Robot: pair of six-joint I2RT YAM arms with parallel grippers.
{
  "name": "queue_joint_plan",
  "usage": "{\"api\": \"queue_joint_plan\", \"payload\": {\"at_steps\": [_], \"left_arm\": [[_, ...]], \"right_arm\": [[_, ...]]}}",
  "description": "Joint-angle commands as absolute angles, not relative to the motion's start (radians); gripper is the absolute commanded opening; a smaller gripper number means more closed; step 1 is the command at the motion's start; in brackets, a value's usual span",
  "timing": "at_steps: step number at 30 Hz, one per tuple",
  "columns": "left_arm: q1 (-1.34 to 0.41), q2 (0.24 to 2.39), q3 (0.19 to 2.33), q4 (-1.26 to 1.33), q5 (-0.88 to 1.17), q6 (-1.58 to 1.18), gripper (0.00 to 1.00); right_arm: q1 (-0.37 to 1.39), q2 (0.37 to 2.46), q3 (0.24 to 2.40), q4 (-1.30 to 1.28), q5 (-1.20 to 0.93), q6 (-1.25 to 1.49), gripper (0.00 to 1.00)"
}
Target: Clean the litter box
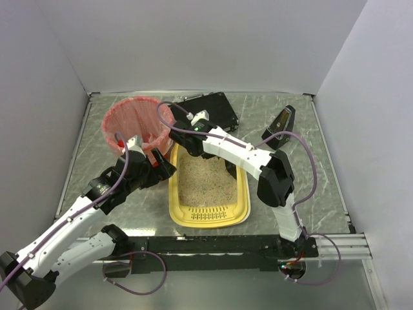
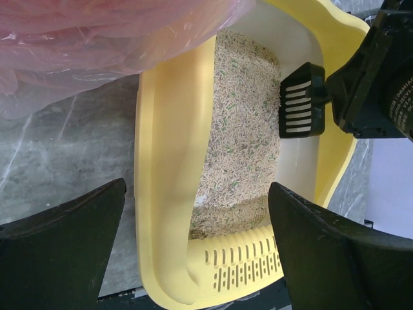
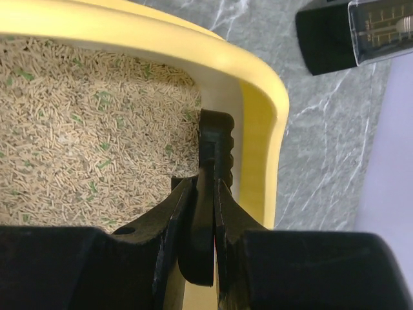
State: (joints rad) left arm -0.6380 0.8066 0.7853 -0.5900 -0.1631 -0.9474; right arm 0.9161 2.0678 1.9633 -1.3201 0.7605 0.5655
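"Closest to us, what is the right gripper doing?"

"Its jaws are pressed tight on the ridged black handle of a scoop. The slotted head hangs inside the litter box, at the far end, close against the right inner wall. Whether it touches the litter, I cannot tell."

"And the left gripper?"

"Spread wide with nothing between the fingers. It hovers just beside the box's left rim, high up and next to the pink-lined bin."

"Where does the box sit?"

"Middle of the grey marbled table, running lengthwise away from the arms, with its slotted strip at the near end. Beige pellets flecked with green cover the bottom. The bin's pink liner bulges over the far left corner, and a flat black case lies just beyond the far end."
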Motion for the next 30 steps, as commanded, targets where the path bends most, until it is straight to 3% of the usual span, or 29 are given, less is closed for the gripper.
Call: {"api": "queue_joint_plan", "payload": {"at_steps": [1,9,30], "left_arm": [[-0.634,0.785,0.801,-0.595,-0.181,-0.957,0.97],[-0.63,0.775,0.795,-0.592,-0.181,-0.968,0.97],[-0.632,0.887,0.799,-0.525,-0.126,-0.948,0.97]], "right_arm": [[0.905,2.023,1.907,-1.411,0.66,0.496,0.0],[0.89,1.915,1.842,-1.223,0.502,0.462,0.0],[0.881,1.818,1.828,-1.078,0.298,0.448,0.0]]}}
